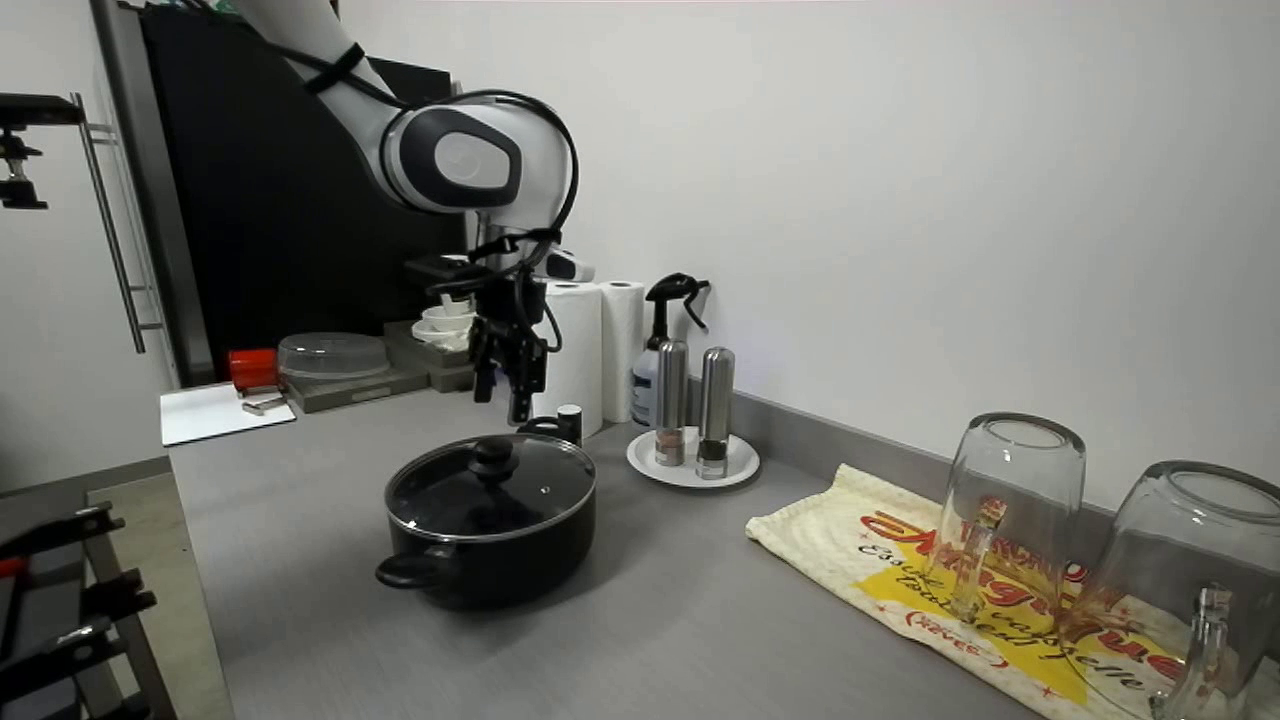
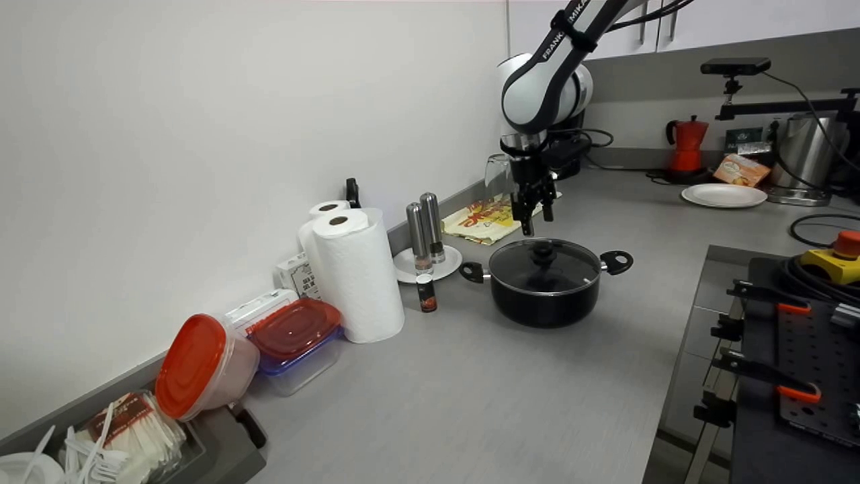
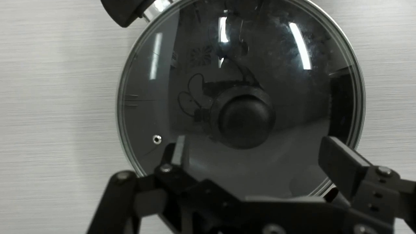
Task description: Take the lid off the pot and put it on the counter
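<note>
**Lid lift: centre on the knob, then go straight up**

The counter (image 2: 510,403) is where the lid has to end up, so I'd pick a landing spot well apart from the paper towel rolls (image 2: 363,282) and steel mills (image 1: 715,410). The pot (image 2: 544,309) stands upright on it, and the dark see-through lid (image 1: 490,510) is on the pot, sitting flat as far as I can see.

The gripper (image 3: 253,143) hangs above the lid, jaws wide apart, nothing between them. Plenty of room for the knob (image 3: 246,120) imo. In the wrist view the knob looks about mid-gap sideways, but I can't tell the fore-aft alignment from there, so check that before dropping.

I'd come down slowly, get low around the knob's sides without pressing the glass, squeeze, then lift dead level so nothing drags. Ignore the tiny vent hole (image 3: 157,139), it's no grip point.
</note>
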`<state>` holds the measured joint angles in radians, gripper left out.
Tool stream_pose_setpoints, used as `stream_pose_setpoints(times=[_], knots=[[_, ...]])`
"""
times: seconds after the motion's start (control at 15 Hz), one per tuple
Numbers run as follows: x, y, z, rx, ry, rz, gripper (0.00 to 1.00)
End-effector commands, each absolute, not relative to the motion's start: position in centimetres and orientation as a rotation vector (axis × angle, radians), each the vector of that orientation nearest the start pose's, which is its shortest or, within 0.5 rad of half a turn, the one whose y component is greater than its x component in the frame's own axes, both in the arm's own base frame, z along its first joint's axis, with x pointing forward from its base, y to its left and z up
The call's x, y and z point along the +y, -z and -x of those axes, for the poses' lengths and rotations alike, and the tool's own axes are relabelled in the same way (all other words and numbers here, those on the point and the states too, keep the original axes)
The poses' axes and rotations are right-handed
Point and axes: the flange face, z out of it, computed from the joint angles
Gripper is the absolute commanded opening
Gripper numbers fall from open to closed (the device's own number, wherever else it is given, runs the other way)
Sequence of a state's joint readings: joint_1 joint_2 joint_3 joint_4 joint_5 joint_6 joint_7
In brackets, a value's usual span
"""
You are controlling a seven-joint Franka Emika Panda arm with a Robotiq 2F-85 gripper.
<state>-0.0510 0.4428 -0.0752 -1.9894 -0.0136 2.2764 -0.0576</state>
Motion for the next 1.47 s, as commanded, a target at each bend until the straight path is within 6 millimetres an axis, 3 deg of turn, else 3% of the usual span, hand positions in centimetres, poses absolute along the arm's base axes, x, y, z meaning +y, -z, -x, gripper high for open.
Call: stream_pose_setpoints(times=[0.0,0.6,1.13,1.4], knots=[[-7.4,-21.7,-59.8,0.048,-0.251,3.153,1.0],[-9.4,-18.8,-58.9,0.09,-0.342,3.129,1.0],[-8.7,-20.4,-59.9,-0.004,-0.295,3.038,1.0],[-8.6,-20.1,-60.2,-0.018,-0.299,3.043,1.0]])
